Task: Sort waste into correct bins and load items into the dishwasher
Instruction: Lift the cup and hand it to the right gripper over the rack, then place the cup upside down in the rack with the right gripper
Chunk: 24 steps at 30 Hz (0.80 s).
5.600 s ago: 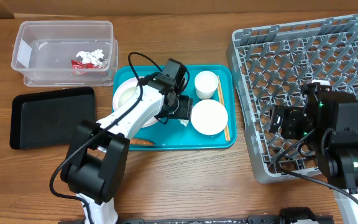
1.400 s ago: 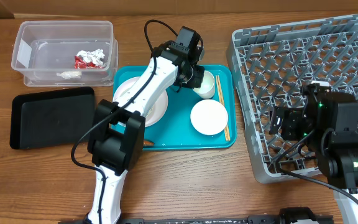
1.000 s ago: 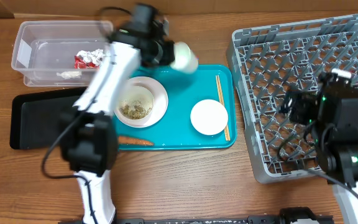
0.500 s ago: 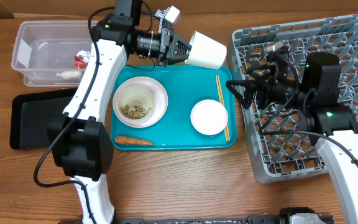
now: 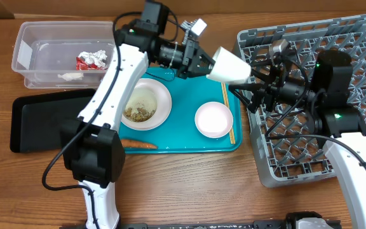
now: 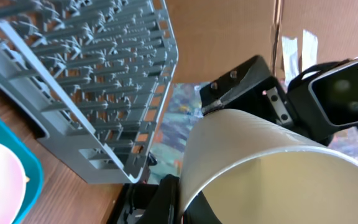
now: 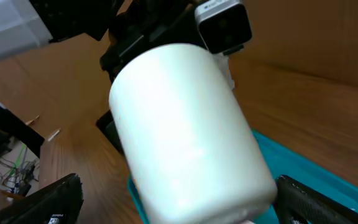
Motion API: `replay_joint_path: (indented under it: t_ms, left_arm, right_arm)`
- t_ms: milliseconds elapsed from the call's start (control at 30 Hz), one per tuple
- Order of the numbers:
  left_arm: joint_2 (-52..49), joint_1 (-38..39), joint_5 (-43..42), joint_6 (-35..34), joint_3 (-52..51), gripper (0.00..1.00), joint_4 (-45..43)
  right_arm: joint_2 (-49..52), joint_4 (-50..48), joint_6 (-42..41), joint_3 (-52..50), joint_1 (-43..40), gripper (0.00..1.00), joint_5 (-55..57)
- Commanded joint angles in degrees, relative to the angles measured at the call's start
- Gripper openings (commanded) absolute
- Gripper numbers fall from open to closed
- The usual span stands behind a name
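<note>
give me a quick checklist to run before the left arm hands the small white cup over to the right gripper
1. Left gripper is shut on the small white cup: ok.
2. Cup is lifted off the teal rectangular tray: ok.
3. Right gripper is open and facing the cup: ok.
4. Right gripper is already touching the cup: cannot tell.
5. Large grey plastic dish rack has free pegs: ok.
6. Cup is empty inside: cannot tell.

Left arm (image 5: 116,83) stretched rightward, jaws clamped, right arm (image 5: 332,83) reaching leftward, jaws spread wide
</note>
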<state>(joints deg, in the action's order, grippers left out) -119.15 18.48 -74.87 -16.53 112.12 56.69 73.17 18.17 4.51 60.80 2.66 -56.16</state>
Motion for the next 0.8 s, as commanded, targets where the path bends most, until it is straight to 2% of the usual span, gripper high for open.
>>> replay_joint_path:
  t_ms: [0, 200, 400, 533, 600, 667, 700, 733, 767]
  left_arm:
    - [0.4, 1.5, -0.2, 0.6, 0.5, 0.04, 0.1]
    - [0.4, 1.6, -1.2, 0.6, 0.5, 0.04, 0.1]
    - [0.4, 1.6, -1.2, 0.7, 0.5, 0.04, -0.2]
    - [0.4, 1.6, -1.2, 0.7, 0.5, 0.04, -0.4]
    - [0.4, 1.6, -1.2, 0.7, 0.5, 0.04, -0.5]
    - [0.4, 1.6, -1.2, 0.7, 0.5, 0.11, -0.7]
    - [0.4, 1.6, -1.2, 0.7, 0.5, 0.27, -1.1]
    - [0.4, 1.6, -1.2, 0.7, 0.5, 0.39, -1.3]
    - [0.4, 1.6, -1.0, 0.7, 0.5, 0.43, -1.4]
  right_arm:
    - [0.2, -0.4, 0.5, 1.4, 0.2, 1.0, -1.2]
    - [0.2, -0.1, 0.5, 1.4, 0.2, 0.98, -0.3]
    - [0.2, 0.4, 0.4, 1.4, 0.2, 0.75, -0.3]
    - [0.2, 0.8, 0.4, 1.4, 0.2, 0.72, -0.3]
    - [0.2, 0.9, 0.4, 1.4, 0.2, 0.67, -0.3]
    - [0.2, 1.0, 0.4, 1.4, 0.2, 0.65, -0.3]
    - [0.2, 1.3, 0.4, 1.4, 0.2, 0.63, -0.3]
    - [0.2, 1.6, 0.5, 1.4, 0.2, 0.62, -0.3]
    - [0.2, 1.8, 0.4, 1.4, 0.2, 0.6, -0.3]
